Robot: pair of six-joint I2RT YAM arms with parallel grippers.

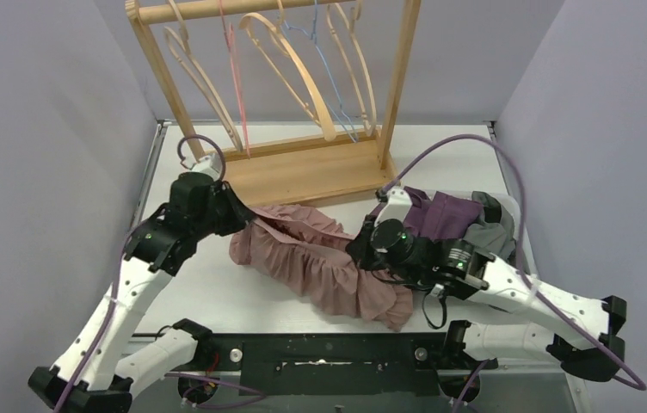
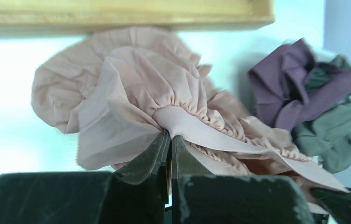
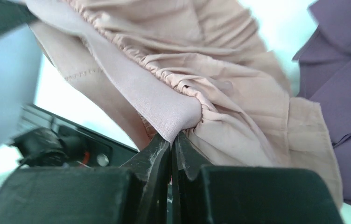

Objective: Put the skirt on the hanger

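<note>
Skirt hung bunched over the tabletop, about mid-way between the two arms, long axis running diagonally from far-left to near-right. Its waistband was the part in hand: left pincer was clamped shut on the band at the far-left end, right pincer likewise clamped on the band further along toward the right, a short run of band between them. Most of the cloth sagged below and toward the near edge; I couldn't tell whether any of it was still on the surface. Key relation: the hangers sat beyond the skirt, up on the rack at the far side, well above tabletop level, with the middle wooden hanger roughly over the far-left end of the skirt. Left pincer was just beside the front edge of the rack base, so the left arm was the nearer one; my read is that the move needs lift first, then a push away from the bases. Left arm was reached forward, elbow bent, wrist turned inward and raised. Right arm ran in from the right, forearm nearly flat, pincer pointing left. Purple garment and grey garment lay heaped just behind the right wrist, close to the skirt's right end.
</note>
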